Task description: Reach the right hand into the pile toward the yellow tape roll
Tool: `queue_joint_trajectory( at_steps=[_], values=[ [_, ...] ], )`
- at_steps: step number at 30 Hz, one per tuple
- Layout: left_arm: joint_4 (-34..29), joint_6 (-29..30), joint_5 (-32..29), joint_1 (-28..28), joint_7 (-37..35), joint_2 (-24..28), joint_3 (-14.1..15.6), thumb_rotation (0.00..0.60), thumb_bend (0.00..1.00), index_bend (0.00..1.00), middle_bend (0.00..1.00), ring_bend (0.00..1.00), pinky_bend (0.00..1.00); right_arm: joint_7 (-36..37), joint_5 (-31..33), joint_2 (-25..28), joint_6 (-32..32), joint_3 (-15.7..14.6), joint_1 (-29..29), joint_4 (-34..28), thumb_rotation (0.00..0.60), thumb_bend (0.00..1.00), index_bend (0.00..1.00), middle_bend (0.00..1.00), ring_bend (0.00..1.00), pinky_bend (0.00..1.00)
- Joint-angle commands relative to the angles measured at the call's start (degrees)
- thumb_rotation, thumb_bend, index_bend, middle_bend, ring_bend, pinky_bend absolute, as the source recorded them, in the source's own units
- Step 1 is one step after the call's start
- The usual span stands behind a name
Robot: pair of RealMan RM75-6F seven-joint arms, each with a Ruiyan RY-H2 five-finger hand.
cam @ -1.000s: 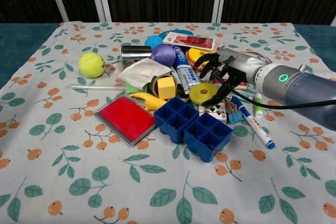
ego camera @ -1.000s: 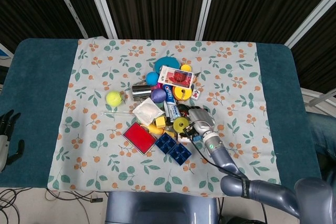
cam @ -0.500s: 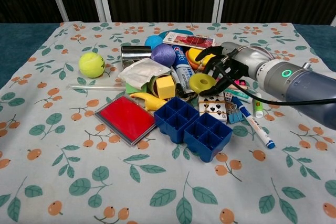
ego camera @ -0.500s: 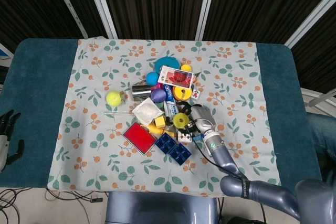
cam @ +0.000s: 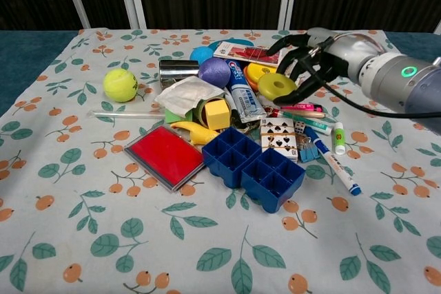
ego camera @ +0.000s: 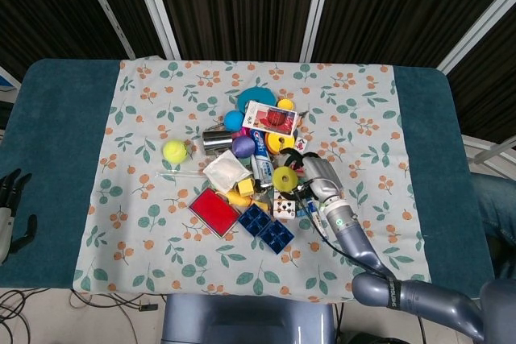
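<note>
Fingers [cam: 300, 67] of right hand [cam: 311, 60] curled round yellow tape roll [cam: 277, 85], gripping it above the pile. Blue divided tray [cam: 252, 166] nearby, compartments holding nothing. Left hand [ego camera: 11, 209] resting apart, fingers spread, gripping nothing.

The tray [cam: 253, 164] lies in front of the pile, the pad [cam: 164, 155] to its left, the playing cards [cam: 279, 134] just behind it.
</note>
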Motion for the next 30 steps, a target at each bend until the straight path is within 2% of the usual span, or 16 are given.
queue_joint_trajectory(
  at_steps=[1, 8, 15, 19, 24, 28, 30],
  values=[
    [-0.05, 0.11, 0.07, 0.05, 0.05, -0.02, 0.04, 0.6, 0.51, 0.08, 0.0, 0.0, 0.04, 1.1, -1.13, 4.05, 2.1, 1.62, -1.47, -4.63, 0.6, 0.25, 0.23, 0.4, 0.4, 0.22],
    [-0.25, 0.39, 0.24, 0.18, 0.28, -0.05, 0.13, 0.6, 0.51, 0.08, 0.0, 0.0, 0.04, 5.99, -2.05, 12.84, 3.92, 3.97, -5.01, -13.24, 0.6, 0.25, 0.23, 0.4, 0.4, 0.22],
    [-0.68, 0.83, 0.61, 0.39, 0.63, -0.1, 0.31, 0.6, 0.52, 0.08, 0.0, 0.0, 0.04, 15.81, -2.36, 22.23, 0.5, 5.71, -8.36, -19.53, 0.6, 0.25, 0.23, 0.4, 0.4, 0.22],
    [-0.85, 1.15, 0.78, 0.55, 0.96, -0.18, 0.41, 0.6, 0.51, 0.08, 0.0, 0.0, 0.04, 27.59, -4.14, 28.15, -3.85, 7.43, -10.67, -22.47, 0.6, 0.25, 0.23, 0.4, 0.4, 0.22],
    [-0.84, 1.21, 0.81, 0.59, 1.53, -0.4, 0.5, 0.6, 0.52, 0.08, 0.0, 0.0, 0.04, 47.02, -11.51, 33.65, -8.25, 9.18, -13.61, -22.65, 0.6, 0.25, 0.24, 0.4, 0.4, 0.22],
    [-0.79, 1.25, 0.91, 0.6, 1.78, -0.52, 0.55, 0.6, 0.51, 0.08, 0.0, 0.0, 0.04, 61.45, -19.58, 35.96, -8.38, 8.87, -15.12, -19.71, 0.6, 0.25, 0.24, 0.4, 0.4, 0.22],
    [-0.78, 1.3, 0.88, 0.62, 1.78, -0.53, 0.53, 0.6, 0.51, 0.08, 0.0, 0.0, 0.04, 66.15, -23.21, 36.66, -7.86, 7.95, -15.25, -17.9, 0.6, 0.25, 0.24, 0.4, 0.4, 0.22]
  ],
)
